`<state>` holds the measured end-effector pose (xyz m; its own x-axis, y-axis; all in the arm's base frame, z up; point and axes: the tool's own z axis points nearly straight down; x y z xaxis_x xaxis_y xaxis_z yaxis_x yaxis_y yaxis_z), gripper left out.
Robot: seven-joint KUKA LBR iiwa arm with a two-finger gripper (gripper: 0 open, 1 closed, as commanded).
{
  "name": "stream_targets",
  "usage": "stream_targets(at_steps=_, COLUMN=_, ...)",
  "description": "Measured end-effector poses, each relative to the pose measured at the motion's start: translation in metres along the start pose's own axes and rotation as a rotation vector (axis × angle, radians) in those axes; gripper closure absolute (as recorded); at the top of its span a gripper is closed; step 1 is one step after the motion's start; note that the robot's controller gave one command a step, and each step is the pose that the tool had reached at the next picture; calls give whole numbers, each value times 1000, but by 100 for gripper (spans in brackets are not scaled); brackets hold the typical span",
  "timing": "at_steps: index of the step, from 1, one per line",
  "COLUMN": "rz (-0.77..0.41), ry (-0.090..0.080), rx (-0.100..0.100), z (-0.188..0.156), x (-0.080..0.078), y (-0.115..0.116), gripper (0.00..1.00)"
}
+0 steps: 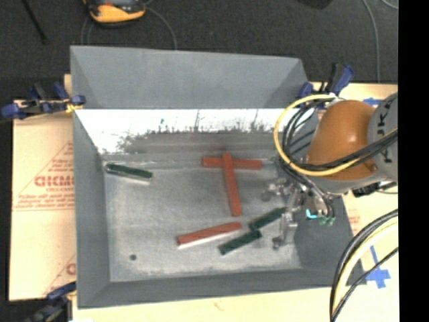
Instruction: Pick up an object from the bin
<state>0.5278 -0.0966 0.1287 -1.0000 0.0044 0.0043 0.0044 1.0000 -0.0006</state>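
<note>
Hanging low at the right side of the bin, the jaws sit just over a dark green stick toward the front right, a second green stick just beside it. Whether the jaws are apart or together cannot be told.

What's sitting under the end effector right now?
A dark green stick at the right side of the bin runs in beneath the end effector; a second green stick lies just beside. The first stick's right end, and the floor under the arm, are covered.
</note>
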Motion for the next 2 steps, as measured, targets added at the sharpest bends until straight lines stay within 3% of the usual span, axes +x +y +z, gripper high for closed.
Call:
stream_targets(at_steps=1, rz=-3, ry=-8, rx=1, z=-4, x=-2, y=0, gripper=0)
stream_targets(at_steps=2, rz=-476, ry=-11, rx=3, z=57, x=-17, y=1, gripper=100)
